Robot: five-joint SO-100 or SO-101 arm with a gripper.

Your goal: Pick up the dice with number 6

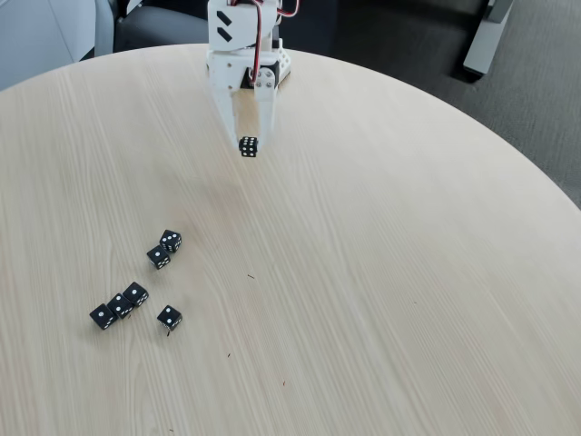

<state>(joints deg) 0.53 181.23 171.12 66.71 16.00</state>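
Currently the claw (248, 145) is pinching the six-pip die (248, 146), holding it clear of the surface (408, 272); six other dice (136, 291) are lying well below-left of it.

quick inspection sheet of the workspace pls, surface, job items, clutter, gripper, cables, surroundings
surface: round light wood-grain table, a few tiny dark specks near the front.
job's things: one black die pinched at the gripper tips, its visible face crowded with pips, clear of the loose dice.
clutter: six loose black dice at the table's left in the fixed view, two in a pair, three in a touching row, one apart.
grippers: white gripper pointing down, shut on the die.
cables: red and dark wires on the arm's upper part.
surroundings: dark carpet, pale furniture beyond the far edge.
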